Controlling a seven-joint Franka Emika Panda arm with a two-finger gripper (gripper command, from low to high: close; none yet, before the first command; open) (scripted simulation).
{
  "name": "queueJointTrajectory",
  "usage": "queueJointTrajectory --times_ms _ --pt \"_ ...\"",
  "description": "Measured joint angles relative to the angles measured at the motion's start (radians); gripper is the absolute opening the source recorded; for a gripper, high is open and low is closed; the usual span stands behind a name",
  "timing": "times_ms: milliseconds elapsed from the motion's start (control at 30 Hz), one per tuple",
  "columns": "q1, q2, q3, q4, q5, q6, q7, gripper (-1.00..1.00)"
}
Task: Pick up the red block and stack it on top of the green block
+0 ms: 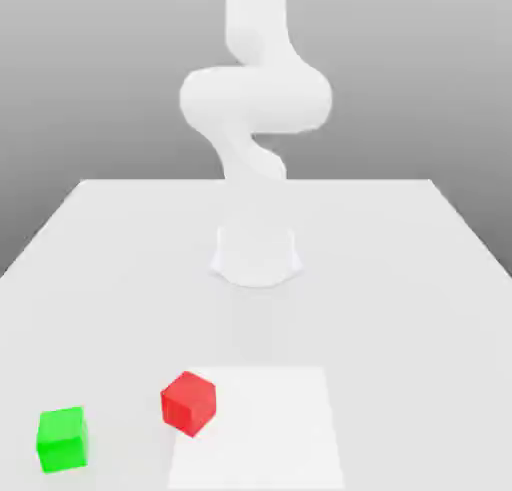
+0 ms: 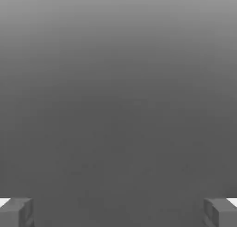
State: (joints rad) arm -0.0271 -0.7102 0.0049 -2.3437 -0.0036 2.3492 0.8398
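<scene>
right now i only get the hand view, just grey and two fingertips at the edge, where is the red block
Observer: The exterior view shows the red block at the left edge of the white patch on the table.
Operator: and the green one
Observer: The green block sits on the table farther toward the exterior view's left, with a gap between it and the red block.

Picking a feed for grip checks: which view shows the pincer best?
The hand view: both fingers of the pincer are there, set wide apart with a gap between. The exterior view gives the arm, but I can't make out the fingers.
</scene>
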Motion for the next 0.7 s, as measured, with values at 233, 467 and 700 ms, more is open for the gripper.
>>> queueJointTrajectory --times_ms 233,467,700 --pt "-0.072 0.262 0.006 -0.126 -0.013 0.143 0.117 0.0" --pt "-0.126 0.516 -0.006 -0.249 -0.021 0.281 0.229 0.0" --pt "-0.168 0.769 -0.023 -0.358 0.005 0.427 0.306 0.0"
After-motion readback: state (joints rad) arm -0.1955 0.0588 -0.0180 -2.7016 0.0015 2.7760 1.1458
